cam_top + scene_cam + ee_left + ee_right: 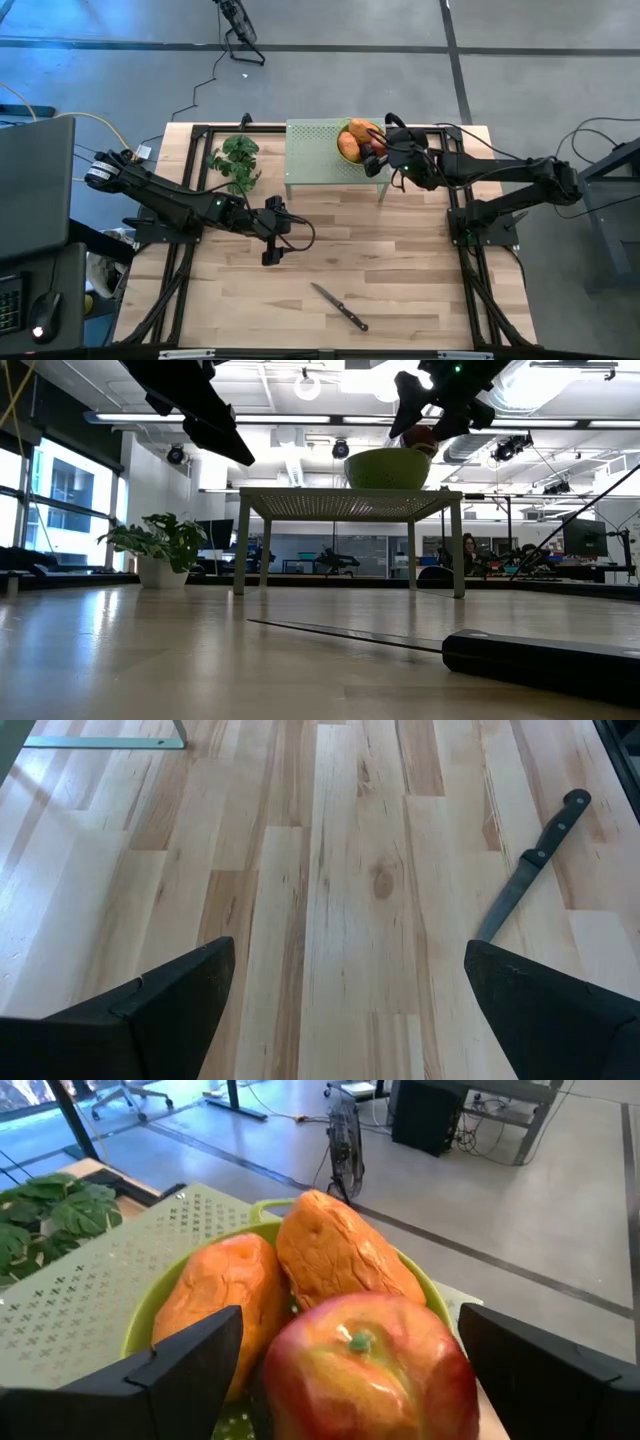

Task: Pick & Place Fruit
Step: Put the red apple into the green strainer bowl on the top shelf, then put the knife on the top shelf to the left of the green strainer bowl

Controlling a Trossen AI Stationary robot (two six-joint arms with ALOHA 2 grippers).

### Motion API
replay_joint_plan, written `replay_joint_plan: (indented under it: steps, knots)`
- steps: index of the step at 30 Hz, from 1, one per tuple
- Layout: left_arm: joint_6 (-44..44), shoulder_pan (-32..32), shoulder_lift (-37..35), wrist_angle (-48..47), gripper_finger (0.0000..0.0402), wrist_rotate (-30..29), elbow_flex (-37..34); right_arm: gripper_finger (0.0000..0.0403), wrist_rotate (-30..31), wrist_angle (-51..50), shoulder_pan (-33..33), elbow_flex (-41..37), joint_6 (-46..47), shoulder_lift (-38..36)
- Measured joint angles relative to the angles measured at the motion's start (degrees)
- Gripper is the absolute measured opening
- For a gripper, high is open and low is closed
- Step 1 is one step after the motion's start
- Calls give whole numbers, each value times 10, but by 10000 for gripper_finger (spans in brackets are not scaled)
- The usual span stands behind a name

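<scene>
A green bowl (352, 128) stands on a green perforated stand (315, 155) at the table's far middle. In the bowl lie two orange oblong fruits (335, 1255) (215, 1295), and a red apple (370, 1370) rests against them at the bowl's near-right side. My right gripper (350, 1330) is open and reaches in from the table's right. Its fingers stand on either side of the apple, and I see no touch. In the low view the apple (421, 439) shows above the bowl's rim (388, 455). My left gripper (275, 232) hangs open above the bare table top, left of centre.
A black-handled knife (340, 306) lies on the wood near the front edge, also in the left wrist view (530, 870). A green leafy bunch (237, 160) sits left of the stand. Bare wood lies between the stand and the knife.
</scene>
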Motion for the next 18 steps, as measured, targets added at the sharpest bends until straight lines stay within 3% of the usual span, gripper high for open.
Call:
replay_joint_plan:
  steps: [18]
  knots:
    - [8, 0, 0, 0, 388, 0, 0, 362, -5, 55, 3, 0, -112, -8]
